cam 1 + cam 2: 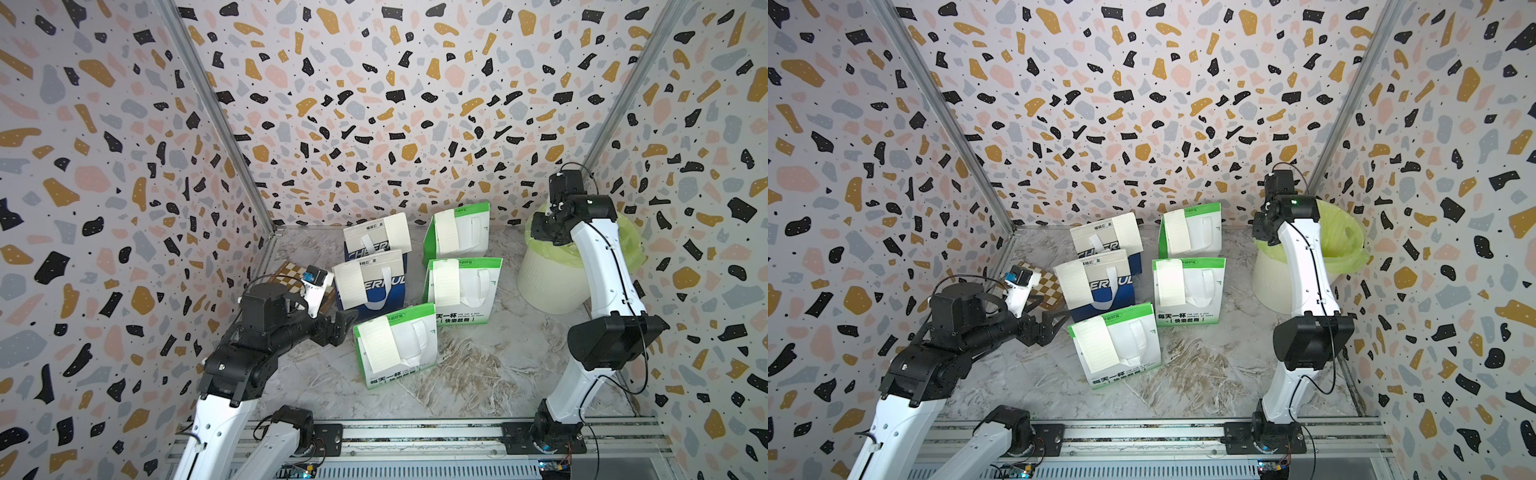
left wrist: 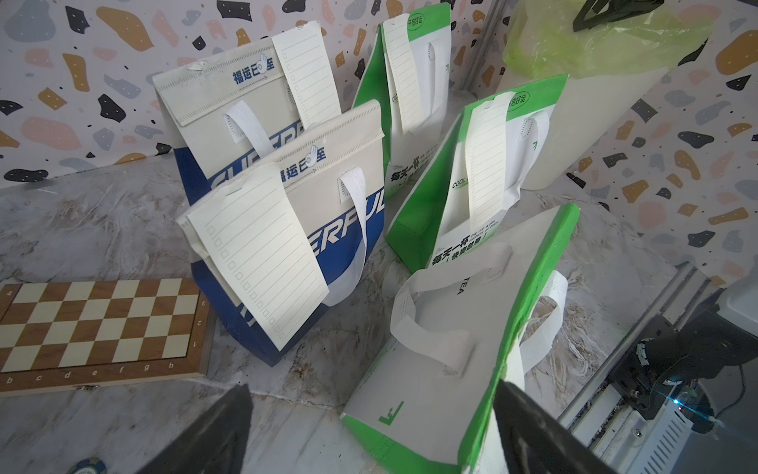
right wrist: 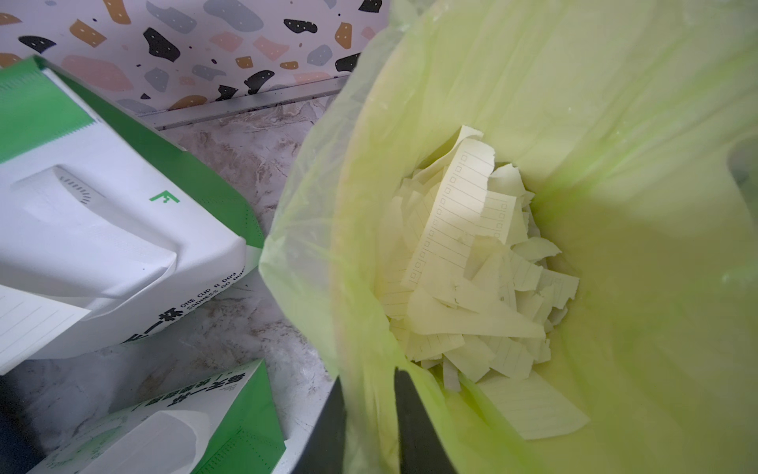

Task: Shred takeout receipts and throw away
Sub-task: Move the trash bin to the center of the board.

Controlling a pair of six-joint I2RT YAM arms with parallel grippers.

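Bright even lt, soft shadows, edge distort.

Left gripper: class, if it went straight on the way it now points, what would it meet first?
Probably the nearest green-and-white bag: the open left gripper points at its side edge, though depth is hard to judge.

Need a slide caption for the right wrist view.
Torn receipts piled in the lined bin, right hand at its rim, green bags beside.
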